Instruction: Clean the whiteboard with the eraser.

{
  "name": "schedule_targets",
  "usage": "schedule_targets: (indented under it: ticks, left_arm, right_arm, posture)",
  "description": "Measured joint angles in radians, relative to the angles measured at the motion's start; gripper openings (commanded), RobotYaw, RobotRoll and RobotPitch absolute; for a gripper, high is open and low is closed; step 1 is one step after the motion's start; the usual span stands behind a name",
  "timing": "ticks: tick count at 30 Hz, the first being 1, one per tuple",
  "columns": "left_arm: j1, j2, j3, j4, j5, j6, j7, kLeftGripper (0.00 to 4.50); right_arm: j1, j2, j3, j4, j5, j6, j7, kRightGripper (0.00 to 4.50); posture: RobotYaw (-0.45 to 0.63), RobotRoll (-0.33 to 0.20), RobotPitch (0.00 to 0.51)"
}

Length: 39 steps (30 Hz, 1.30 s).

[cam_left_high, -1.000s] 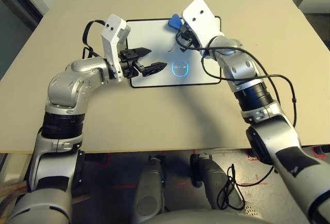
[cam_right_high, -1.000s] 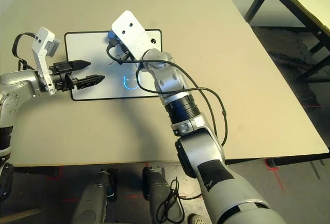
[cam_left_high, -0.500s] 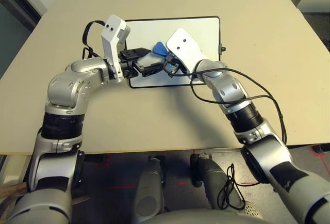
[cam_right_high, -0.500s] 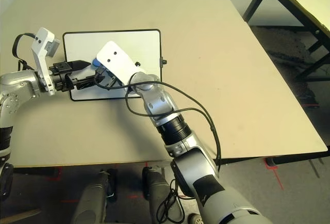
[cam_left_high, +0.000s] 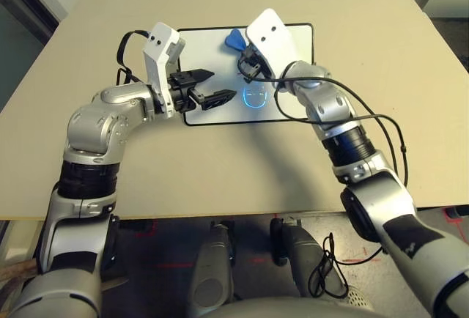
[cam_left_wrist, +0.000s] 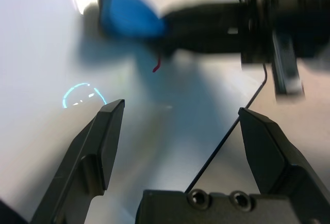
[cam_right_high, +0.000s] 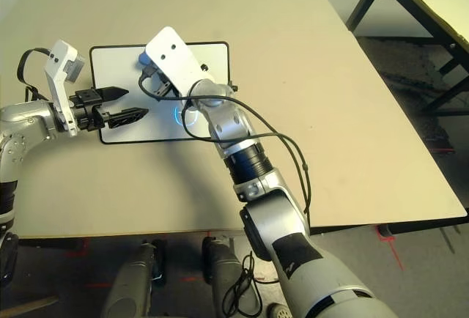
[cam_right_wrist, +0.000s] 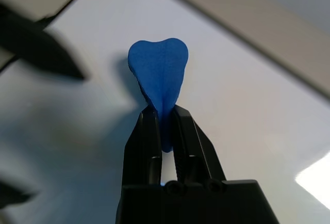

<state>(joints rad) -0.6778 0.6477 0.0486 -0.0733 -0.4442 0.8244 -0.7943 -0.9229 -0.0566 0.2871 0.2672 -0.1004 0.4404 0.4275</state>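
Note:
The whiteboard [cam_left_high: 212, 47] lies flat on the table ahead of me, with a bluish glare ring [cam_left_high: 255, 97] near its middle. The blue eraser [cam_left_high: 234, 38] is pinched in my right gripper [cam_right_wrist: 164, 113], which is shut on it over the board's far middle part. In the left wrist view the eraser [cam_left_wrist: 126, 15] sits just beyond a short red pen mark [cam_left_wrist: 156, 66]. My left gripper [cam_left_high: 215, 87] hovers open over the board's left part with nothing between its fingers, pointing toward the glare ring.
The beige table [cam_left_high: 366, 25] extends well beyond the board on all sides. A black cable [cam_left_high: 381, 120] loops off my right forearm. Another table's dark legs [cam_right_high: 366, 3] stand on the floor to the far right.
My right gripper swept the eraser from the board's far edge down toward my left gripper, then back up to the far middle. The left arm has stayed still.

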Motion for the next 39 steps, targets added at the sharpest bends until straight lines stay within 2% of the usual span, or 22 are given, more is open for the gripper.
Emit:
schedule_targets:
  ticks: [7, 13, 17, 20, 26, 30, 34, 39]
  left_arm:
    - [0.000, 0.001, 0.000, 0.000, 0.000, 0.000, -0.001, 4.50]
    - [0.000, 0.002, 0.000, 0.000, 0.000, 0.000, -0.001, 4.50]
    - [0.000, 0.002, 0.000, 0.000, 0.000, 0.000, -0.001, 4.50]
    - [0.000, 0.002, 0.000, 0.000, 0.000, 0.000, -0.001, 4.50]
    - [0.000, 0.003, 0.000, -0.003, -0.001, 0.004, -0.001, 4.50]
    - [0.000, 0.005, 0.000, -0.003, -0.001, 0.010, -0.001, 4.50]
    - [0.000, 0.005, 0.000, -0.007, -0.001, 0.015, -0.001, 4.50]
    - [0.000, 0.005, 0.000, -0.007, -0.002, 0.018, 0.000, 4.50]
  right_arm:
    - [-0.005, -0.003, 0.005, 0.005, -0.004, 0.005, 0.006, 0.21]
    - [-0.103, -0.033, -0.053, 0.111, -0.003, -0.051, -0.030, 0.20]
    - [-0.115, -0.032, -0.072, 0.134, -0.003, -0.073, -0.040, 0.20]
    - [-0.072, -0.014, -0.065, 0.090, -0.004, -0.065, -0.041, 0.20]
    - [0.068, 0.025, 0.024, -0.049, -0.010, 0.007, -0.010, 0.20]
    - [0.080, 0.019, 0.039, -0.077, -0.018, 0.035, -0.001, 0.20]
    - [0.025, 0.012, 0.026, -0.018, -0.017, 0.020, -0.003, 0.20]
    - [-0.068, -0.003, -0.053, 0.079, -0.015, -0.038, -0.042, 0.20]
  posture:
    - [0.11, 0.000, 0.247]
    - [0.10, 0.000, 0.247]
    - [0.10, 0.000, 0.247]
    - [0.10, 0.000, 0.253]
    - [0.11, 0.000, 0.256]
    - [0.11, 0.000, 0.259]
    - [0.10, 0.000, 0.260]
    - [0.10, 0.000, 0.260]
